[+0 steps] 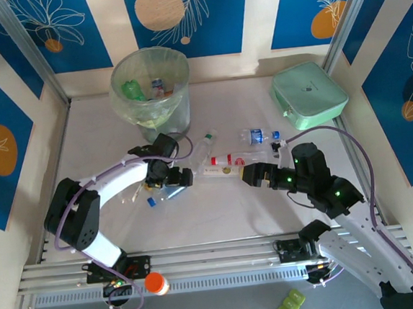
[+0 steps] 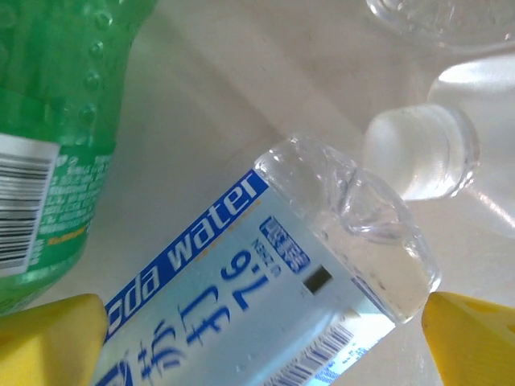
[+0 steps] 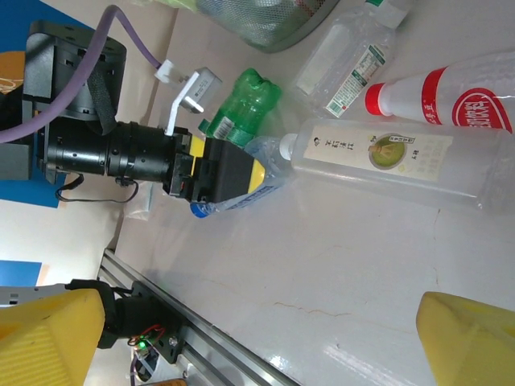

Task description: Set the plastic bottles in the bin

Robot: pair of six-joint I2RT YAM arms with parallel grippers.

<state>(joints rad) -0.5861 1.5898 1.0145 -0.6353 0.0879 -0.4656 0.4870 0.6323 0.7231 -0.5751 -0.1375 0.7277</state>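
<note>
My left gripper (image 2: 257,347) hangs wide apart astride the water bottle (image 2: 241,265); closing off-centre could squirt it against the green bottle (image 2: 56,121) alongside.

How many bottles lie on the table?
6: green bottle and soda water bottle at the left gripper; clear bottle, red-label bottle, pale-label bottle, blue-cap bottle in the middle. Others may be hidden.

Green bottle (image 2: 56,96); clear bottle (image 2: 354,233) w/ blue-lettered label; mint case (image 1: 308,95); blue walls (image 1: 217,23) w/ orange discs.
</note>
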